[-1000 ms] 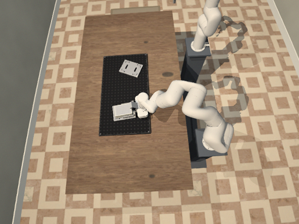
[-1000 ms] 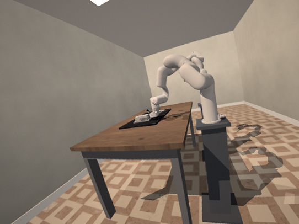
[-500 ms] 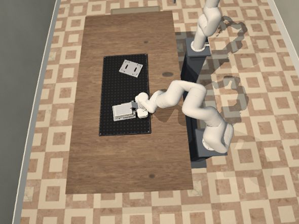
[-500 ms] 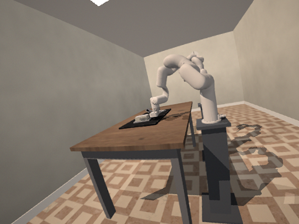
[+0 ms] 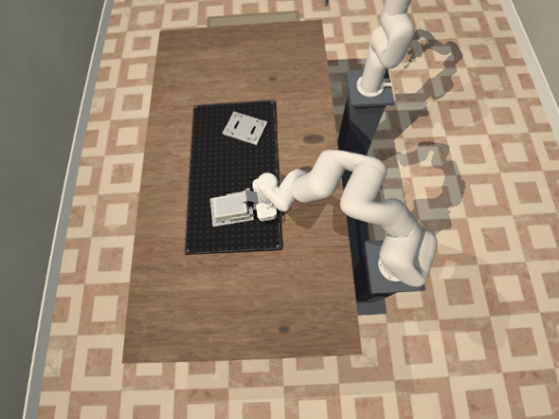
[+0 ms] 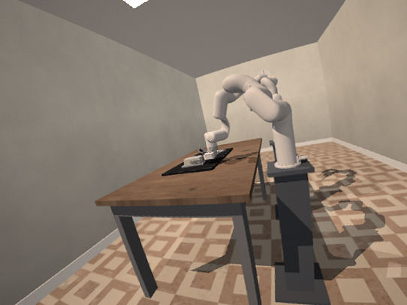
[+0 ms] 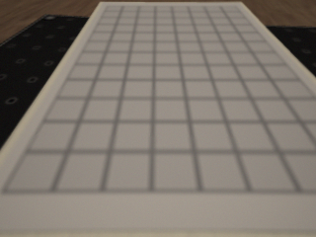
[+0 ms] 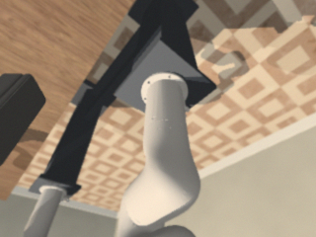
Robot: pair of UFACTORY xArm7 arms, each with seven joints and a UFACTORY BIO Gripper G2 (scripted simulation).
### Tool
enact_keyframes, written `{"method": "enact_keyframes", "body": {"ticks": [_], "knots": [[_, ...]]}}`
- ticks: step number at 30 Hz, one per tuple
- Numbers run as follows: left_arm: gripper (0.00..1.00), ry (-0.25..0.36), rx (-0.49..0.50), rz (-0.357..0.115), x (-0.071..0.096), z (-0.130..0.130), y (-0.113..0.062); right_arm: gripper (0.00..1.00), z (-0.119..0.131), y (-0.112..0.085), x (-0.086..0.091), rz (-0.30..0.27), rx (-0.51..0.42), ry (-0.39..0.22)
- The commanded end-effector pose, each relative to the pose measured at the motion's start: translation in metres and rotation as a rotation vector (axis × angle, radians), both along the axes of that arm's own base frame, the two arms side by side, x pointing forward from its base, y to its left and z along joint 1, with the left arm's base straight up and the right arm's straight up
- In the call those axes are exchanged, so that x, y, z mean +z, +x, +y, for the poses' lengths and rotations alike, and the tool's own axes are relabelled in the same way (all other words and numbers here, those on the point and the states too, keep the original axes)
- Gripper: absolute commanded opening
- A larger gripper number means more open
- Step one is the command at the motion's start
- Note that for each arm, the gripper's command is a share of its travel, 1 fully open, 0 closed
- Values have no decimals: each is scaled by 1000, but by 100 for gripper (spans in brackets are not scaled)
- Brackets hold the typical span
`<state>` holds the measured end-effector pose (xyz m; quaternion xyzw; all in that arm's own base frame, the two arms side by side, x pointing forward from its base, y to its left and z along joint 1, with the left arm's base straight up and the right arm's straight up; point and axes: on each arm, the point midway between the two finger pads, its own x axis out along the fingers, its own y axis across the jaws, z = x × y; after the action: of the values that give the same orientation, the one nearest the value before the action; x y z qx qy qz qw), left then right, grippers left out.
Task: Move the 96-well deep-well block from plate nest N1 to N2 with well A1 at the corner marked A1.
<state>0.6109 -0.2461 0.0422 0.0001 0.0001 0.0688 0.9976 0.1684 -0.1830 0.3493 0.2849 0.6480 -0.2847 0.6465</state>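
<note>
the deep-well block (image 5: 231,206) (image 6: 193,160) (image 7: 153,109) was a pale, boxy plate with a grid of square wells across its top. it lay between the left arm's fingers (image 5: 245,216) (image 6: 208,155), its long side running outward from them, upright and looking level. it was at nest n1 (image 5: 214,222) (image 6: 186,166), a light plate on the counter, whose edge showed beneath it; whether it was fully seated could not be told, nor which corner held well a1. nest n2 (image 5: 244,127), a flat pale plate with two dark slots and small corner marks, sat well apart from those fingers, turned at an angle to n1, with no block on it.
</note>
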Motion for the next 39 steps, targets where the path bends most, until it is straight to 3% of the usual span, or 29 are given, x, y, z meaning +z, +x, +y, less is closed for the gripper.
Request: {"method": "enact_keyframes", "body": {"ticks": [1, 39], "knots": [[0, -2, 0, -4, 2, -1, 1, 100, 0, 0, 1, -2, 0, -1], [0, -2, 0, -4, 22, -1, 1, 100, 0, 0, 1, -2, 0, -1]]}}
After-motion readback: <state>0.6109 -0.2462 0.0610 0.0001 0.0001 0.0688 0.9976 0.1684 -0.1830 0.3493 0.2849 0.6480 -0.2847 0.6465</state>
